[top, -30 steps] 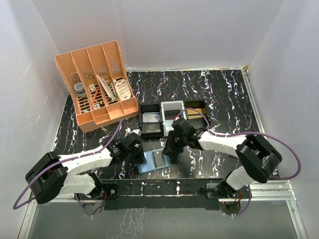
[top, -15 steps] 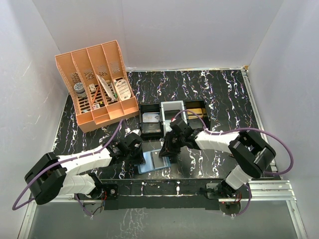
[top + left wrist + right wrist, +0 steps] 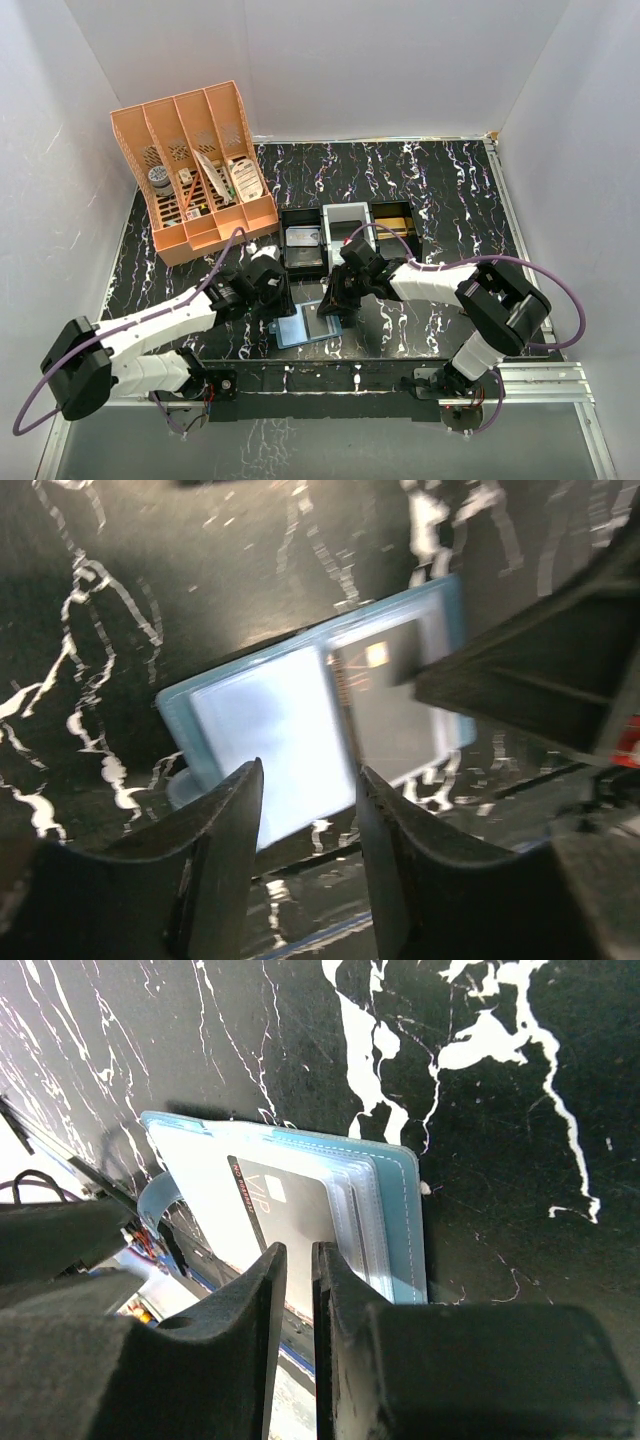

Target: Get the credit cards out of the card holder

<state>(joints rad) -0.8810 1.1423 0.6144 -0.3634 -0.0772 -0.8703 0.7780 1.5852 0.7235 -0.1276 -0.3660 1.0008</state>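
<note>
Left wrist view is showing the left gripper (image 3: 308, 780) hanging with its jaws parted and nothing between them, just above the card holder (image 3: 260, 720). The holder is lying open and flat near the middle of the table's near edge. It is showing a teal-blue border around a paler blue inside, and a dark credit card (image 3: 285, 1210) printed VIP is sitting in a clear pocket on its right half. The right gripper (image 3: 298, 1250) is standing at that card's edge with only a thin slit between its jaws; whether it is pinching the card I cannot tell.

Beyond, around the middle of the table (image 3: 450, 180), three small trays are sitting side by side:
- a black tray (image 3: 283, 240) holding a grey card-like piece
- a white tray (image 3: 345, 209) holding something dark
- a second black tray (image 3: 400, 210) showing yellow inside

An orange desk organizer (image 3: 200, 225) is standing at the far left corner, its four slots holding small items. White walls (image 3: 350, 60) are enclosing the black, white-veined tabletop.
</note>
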